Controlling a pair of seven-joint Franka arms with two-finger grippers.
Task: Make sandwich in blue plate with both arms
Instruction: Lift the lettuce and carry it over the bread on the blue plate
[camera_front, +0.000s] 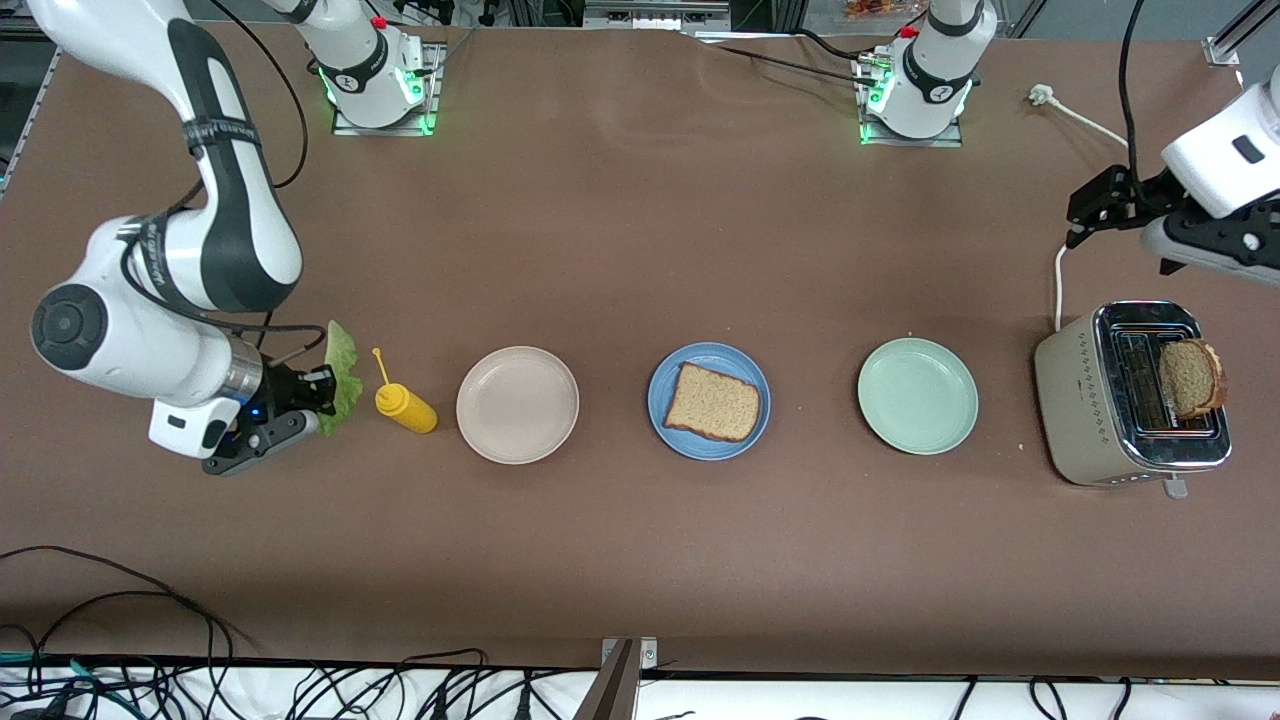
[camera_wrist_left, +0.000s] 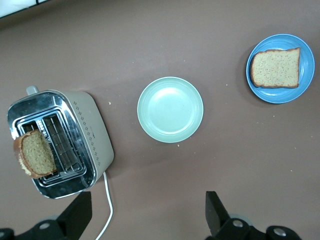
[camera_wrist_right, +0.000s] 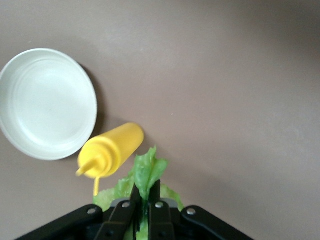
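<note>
Blue plate (camera_front: 664, 412) mid-table holds one bread slice (camera_front: 712, 403), ready for filling. Right gripper (camera_front: 322, 392), near the right arm's table edge beside yellow bottle (camera_front: 405, 405), has pinched the lettuce leaf (camera_front: 343, 372). Second slice (camera_front: 1190, 377) sits in toaster (camera_front: 1075, 400); left gripper (camera_wrist_left: 145, 212) hangs above, jaws wide, empty.

squeeze bottle (camera_front: 406, 404) beside lettuce (camera_front: 341, 375), plates spaced
</note>
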